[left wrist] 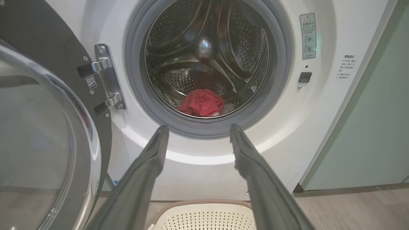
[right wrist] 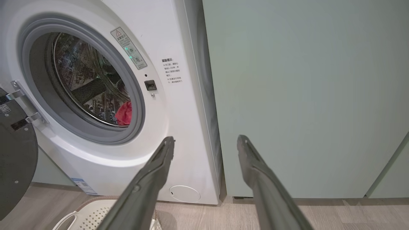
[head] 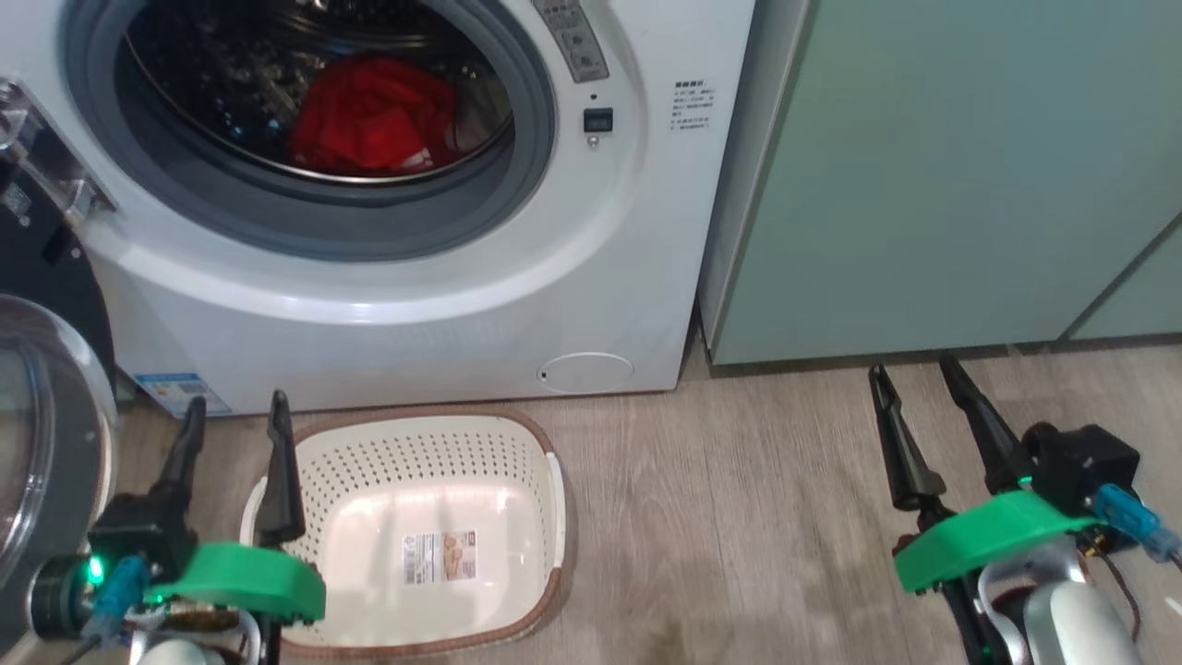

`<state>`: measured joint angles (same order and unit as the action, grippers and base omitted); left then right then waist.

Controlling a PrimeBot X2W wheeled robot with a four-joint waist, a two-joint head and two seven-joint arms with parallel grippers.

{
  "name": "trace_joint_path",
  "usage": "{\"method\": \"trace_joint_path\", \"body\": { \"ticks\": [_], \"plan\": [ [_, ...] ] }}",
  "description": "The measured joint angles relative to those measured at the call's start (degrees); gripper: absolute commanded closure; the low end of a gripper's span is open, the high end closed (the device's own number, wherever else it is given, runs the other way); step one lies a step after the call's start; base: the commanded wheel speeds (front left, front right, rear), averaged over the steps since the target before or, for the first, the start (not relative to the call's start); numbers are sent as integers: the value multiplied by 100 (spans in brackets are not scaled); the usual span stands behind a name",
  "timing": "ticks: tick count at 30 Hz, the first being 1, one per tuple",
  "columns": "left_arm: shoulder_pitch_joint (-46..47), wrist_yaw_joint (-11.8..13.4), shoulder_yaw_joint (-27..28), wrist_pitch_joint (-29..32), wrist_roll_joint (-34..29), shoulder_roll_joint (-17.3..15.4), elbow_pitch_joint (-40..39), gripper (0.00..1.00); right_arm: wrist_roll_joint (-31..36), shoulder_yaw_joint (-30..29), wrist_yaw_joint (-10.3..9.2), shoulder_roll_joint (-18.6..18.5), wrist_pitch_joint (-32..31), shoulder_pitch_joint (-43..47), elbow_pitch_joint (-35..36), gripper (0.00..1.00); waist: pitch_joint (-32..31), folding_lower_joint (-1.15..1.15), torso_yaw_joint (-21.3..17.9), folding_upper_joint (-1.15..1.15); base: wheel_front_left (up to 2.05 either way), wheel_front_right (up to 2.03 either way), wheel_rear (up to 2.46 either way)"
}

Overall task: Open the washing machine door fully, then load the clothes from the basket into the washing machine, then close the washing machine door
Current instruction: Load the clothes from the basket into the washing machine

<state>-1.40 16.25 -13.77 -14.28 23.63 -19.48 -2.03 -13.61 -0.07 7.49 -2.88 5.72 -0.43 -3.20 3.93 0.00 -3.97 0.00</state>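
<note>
The white washing machine (head: 443,305) stands open, its round door (head: 42,434) swung out to the left; the door (left wrist: 41,143) looms large in the left wrist view. Red clothes (head: 374,115) lie inside the steel drum, seen as clothes (left wrist: 202,103) and clothes (right wrist: 125,113) from the wrists. The cream basket (head: 434,489) sits on the floor before the washer with nothing in it but its paper label. My left gripper (head: 235,416) hovers open over the basket's left rim. My right gripper (head: 919,379) is open above the floor at the right, holding nothing.
Pale green cabinets (head: 951,175) stand right of the washer. A small round flap (head: 584,371) sits low on the washer front, and a blue-and-white sticker (head: 180,392) at its lower left. Wooden floor (head: 729,517) stretches between basket and right gripper.
</note>
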Motion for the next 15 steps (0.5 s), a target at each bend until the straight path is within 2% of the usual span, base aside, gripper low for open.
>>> {"method": "trace_joint_path", "body": {
  "ticks": [15],
  "plan": [
    [-133, -1, -60, 0, 0, 16, 100, 0, 0, -67, 0, 2, -178, 257, 235, 0, -206, 0, -8, 0, 0, 0, 0]
  ]
}}
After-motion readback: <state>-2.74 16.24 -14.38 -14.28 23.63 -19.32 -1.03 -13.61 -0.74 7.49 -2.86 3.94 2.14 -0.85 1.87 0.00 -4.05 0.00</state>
